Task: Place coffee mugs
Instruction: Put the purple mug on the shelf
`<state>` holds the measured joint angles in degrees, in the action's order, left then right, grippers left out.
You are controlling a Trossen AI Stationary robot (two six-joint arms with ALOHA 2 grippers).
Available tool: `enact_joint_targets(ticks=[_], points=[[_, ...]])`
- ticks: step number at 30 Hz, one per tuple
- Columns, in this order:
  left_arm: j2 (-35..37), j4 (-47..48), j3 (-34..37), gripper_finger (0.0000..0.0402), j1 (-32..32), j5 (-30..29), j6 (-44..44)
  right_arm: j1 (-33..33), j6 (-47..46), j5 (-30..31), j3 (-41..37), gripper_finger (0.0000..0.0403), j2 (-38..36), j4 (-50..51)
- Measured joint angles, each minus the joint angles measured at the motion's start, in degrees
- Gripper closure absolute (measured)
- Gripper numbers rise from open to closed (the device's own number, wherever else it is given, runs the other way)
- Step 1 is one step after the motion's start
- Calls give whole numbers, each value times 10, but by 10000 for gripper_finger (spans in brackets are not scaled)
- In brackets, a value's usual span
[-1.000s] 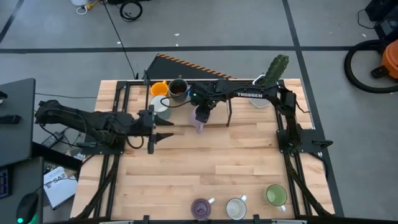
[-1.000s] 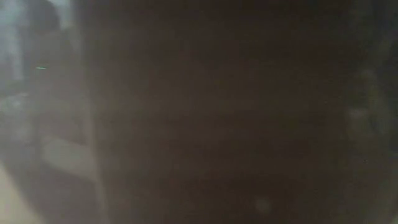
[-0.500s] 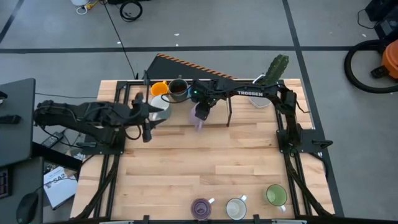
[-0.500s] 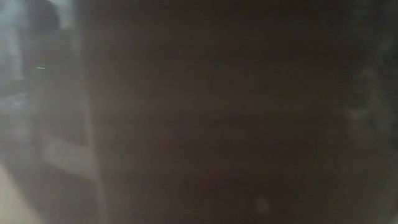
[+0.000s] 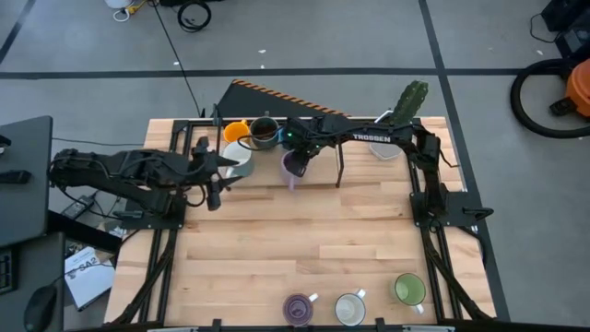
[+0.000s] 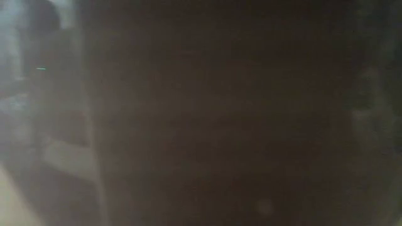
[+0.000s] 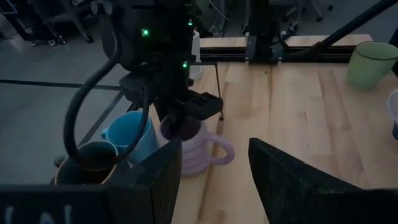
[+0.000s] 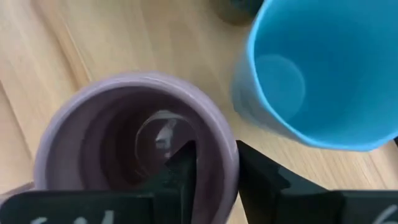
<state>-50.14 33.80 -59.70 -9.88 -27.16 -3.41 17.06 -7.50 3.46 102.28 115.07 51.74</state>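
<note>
One purple mug (image 8: 134, 149), ribbed, upright and empty, stands on my table (image 5: 323, 240) beside the empty blue mug (image 8: 323, 68). My right gripper (image 8: 214, 171) straddles its rim, fingers slightly apart. My left gripper (image 7: 214, 180) gapes open nearby.

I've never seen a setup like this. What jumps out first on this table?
The right hand straddles the rim of a purple mug standing on the table's far side, one finger inside, right beside a blue mug. The left hand waits open nearby, to that cluster's left. Along the near edge, purple, white and green mugs stand in a row.
</note>
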Motion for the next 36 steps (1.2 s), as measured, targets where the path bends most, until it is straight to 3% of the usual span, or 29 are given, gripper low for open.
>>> enact_joint_targets(ticks=[22,36], points=[[7,4,0,210,0,0,-3,5,60,-1,91,289,-2,72],[7,6,0,210,0,0,-4,6,80,-29,84,288,-43,82]])
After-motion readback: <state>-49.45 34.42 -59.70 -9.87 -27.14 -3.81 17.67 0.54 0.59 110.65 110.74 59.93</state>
